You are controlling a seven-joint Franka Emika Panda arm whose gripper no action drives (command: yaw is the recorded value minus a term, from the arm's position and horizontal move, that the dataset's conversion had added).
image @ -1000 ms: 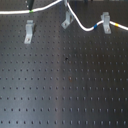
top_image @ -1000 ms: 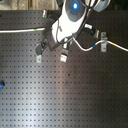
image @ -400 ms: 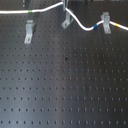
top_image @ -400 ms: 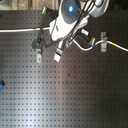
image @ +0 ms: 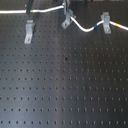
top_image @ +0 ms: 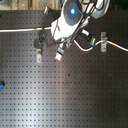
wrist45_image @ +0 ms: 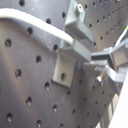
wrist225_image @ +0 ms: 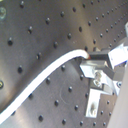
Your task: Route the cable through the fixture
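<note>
In the first exterior view, the cable [image: 89,27] was seen along the top edge, passing the fixture [image: 65,21] at top centre. In the second exterior view, the fixture was hidden behind the arm. In both wrist views, the gripper [wrist225_image: 92,64] was pinching the cable.

A white cable [image: 84,26] with a blue-yellow band crosses a black perforated board [image: 65,85] between silver clips [image: 29,32].
</note>
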